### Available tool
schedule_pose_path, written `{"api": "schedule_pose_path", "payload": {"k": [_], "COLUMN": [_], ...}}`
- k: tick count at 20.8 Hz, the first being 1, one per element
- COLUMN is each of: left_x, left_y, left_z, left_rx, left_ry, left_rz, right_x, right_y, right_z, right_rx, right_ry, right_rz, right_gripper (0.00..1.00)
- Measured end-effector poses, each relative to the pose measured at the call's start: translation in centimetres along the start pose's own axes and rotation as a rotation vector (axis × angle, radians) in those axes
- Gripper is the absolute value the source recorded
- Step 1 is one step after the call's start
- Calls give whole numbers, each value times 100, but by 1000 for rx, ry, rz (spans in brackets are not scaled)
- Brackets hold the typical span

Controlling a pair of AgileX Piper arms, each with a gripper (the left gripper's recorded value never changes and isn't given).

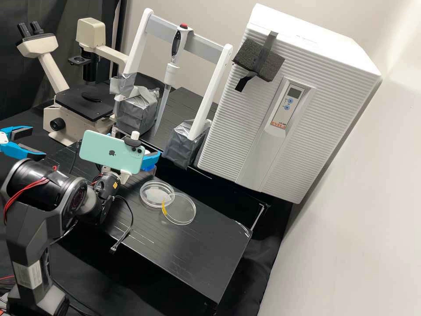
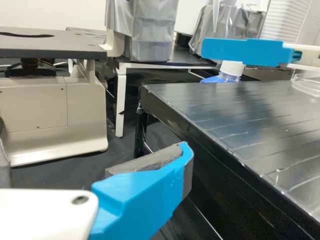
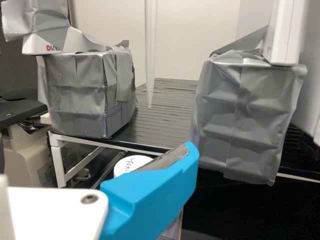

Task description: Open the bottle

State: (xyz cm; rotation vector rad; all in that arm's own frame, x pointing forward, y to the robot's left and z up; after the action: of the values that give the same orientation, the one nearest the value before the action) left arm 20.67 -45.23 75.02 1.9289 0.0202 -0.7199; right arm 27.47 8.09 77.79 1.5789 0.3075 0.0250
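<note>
The left hand sits low with its fingers spread, the right hand farther forward.

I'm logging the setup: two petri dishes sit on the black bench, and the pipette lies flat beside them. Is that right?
Not quite. The petri dishes do sit on the black bench, but the pipette hangs upright from its white stand, as the high view shows.
</note>
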Motion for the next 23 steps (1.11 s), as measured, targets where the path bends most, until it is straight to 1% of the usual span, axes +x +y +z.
{"api": "schedule_pose_path", "payload": {"k": [1,2,7,9,11,16,17,23], "left_x": [-4,-6,-6,-6,-6,-6,-6,-9], "left_y": [-6,-8,-8,-8,-8,-8,-8,-16], "left_z": [1,2,2,2,2,2,2,8], "left_rx": [-1,-2,-2,-2,-2,-2,-2,-3], "left_ry": [1,1,1,1,1,1,1,-1], "left_rz": [-2,-3,-3,-3,-3,-3,-3,-6], "right_x": [0,0,10,10,9,8,8,23], "right_y": [1,5,-11,0,13,23,23,-17], "right_z": [1,4,39,50,62,72,72,117], "right_rx": [-6,-2,-3,0,-21,-27,-27,-29], "right_ry": [-1,-5,-21,-27,-33,-38,-38,-56], "right_rz": [1,5,3,10,16,21,21,4], "right_gripper": [100,100,100,100,100,100,0,0]}}
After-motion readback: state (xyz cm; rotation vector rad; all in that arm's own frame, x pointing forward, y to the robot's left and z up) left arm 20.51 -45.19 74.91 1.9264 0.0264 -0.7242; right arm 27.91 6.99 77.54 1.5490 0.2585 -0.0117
